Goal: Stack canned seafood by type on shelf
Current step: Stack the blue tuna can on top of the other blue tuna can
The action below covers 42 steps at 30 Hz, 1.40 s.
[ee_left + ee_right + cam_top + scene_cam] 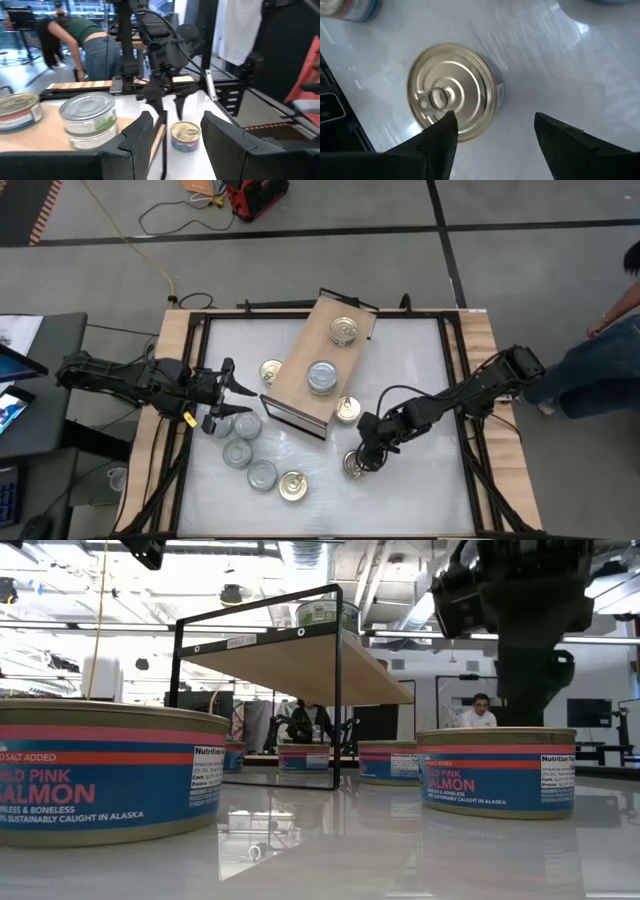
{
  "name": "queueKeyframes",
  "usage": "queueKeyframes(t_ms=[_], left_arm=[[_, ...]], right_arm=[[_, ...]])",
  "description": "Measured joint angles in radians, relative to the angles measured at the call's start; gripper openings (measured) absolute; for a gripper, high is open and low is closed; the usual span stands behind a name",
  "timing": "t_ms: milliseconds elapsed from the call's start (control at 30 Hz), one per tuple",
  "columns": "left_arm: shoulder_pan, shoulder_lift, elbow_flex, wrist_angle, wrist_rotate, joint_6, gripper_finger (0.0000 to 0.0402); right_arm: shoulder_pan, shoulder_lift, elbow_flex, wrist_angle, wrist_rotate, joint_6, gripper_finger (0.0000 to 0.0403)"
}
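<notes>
We hover our right gripper (492, 132), fingers spread, over a gold tin (452, 90) at the shelf's (300, 365) five o'clock; our left gripper (228, 390) waits released at nine o'clock.

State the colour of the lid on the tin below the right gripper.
Gold, with a pull tab; the tin shows best in the right wrist view.

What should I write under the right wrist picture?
Open right gripper hovering over a gold-lidded tin on the white table.
</notes>
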Motion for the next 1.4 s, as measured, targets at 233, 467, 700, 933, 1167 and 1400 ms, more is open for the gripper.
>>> queueKeyframes(t_ms=[233,467,700,933,1167,1400], left_arm=[[0.0,0.0,0.0,-0.017,-0.067,-0.002,0.016],[0.0,0.0,0.0,-0.022,-0.057,-0.003,0.016],[0.0,-0.001,0.0,-0.021,-0.056,-0.004,0.016],[0.0,-0.001,0.0,-0.021,-0.056,-0.011,0.016],[0.0,0.0,0.0,-0.041,-0.056,-0.021,0.016],[0.0,0.0,0.0,-0.069,-0.05,-0.024,0.016]], right_arm=[[-0.01,0.004,-0.004,0.02,-0.004,0.0,0.0242],[-0.01,0.08,-0.003,0.053,-0.02,-0.003,0.0182],[-0.015,0.08,0.0,0.011,-0.018,-0.011,0.0107],[-0.043,0.075,0.003,-0.145,0.037,-0.003,0.0015],[-0.107,0.073,0.0,-0.298,0.086,-0.045,0.0045],[-0.146,-0.057,0.055,-0.514,0.208,-0.088,0.005]])
